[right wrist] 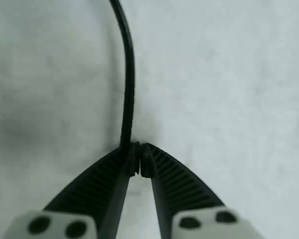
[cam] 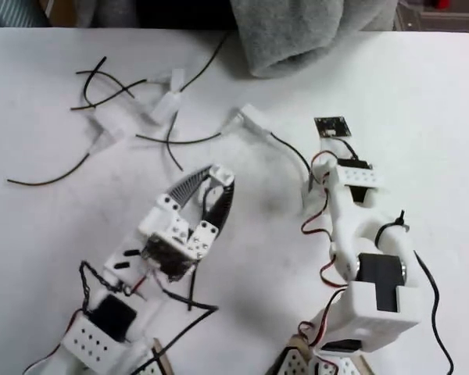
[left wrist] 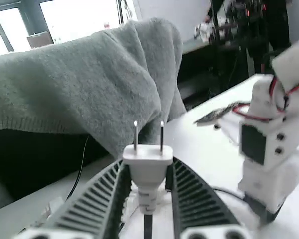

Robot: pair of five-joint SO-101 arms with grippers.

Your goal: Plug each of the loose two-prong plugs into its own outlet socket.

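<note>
My left gripper (left wrist: 147, 168) is shut on a white two-prong plug (left wrist: 147, 155), held off the table with the prongs pointing away toward the grey cloth (left wrist: 89, 84). From above, this gripper (cam: 218, 179) sits mid-table with the plug (cam: 222, 173) at its tip. My right gripper (right wrist: 139, 155) points down at the table, shut on a thin black cable (right wrist: 128, 74). In the high view that gripper (cam: 309, 186) stands on the cable (cam: 291, 152) running to a loose white plug (cam: 251, 119). Two more white plugs (cam: 170, 101) (cam: 109, 133) with black cords lie at the back left.
A grey cloth (cam: 297, 31) hangs over the table's far edge. A small dark circuit board (cam: 332, 126) is mounted on the right arm (cam: 359, 234). Loose black cords (cam: 102, 86) sprawl across the back left. The left wrist view shows the right arm (left wrist: 269, 144) close by.
</note>
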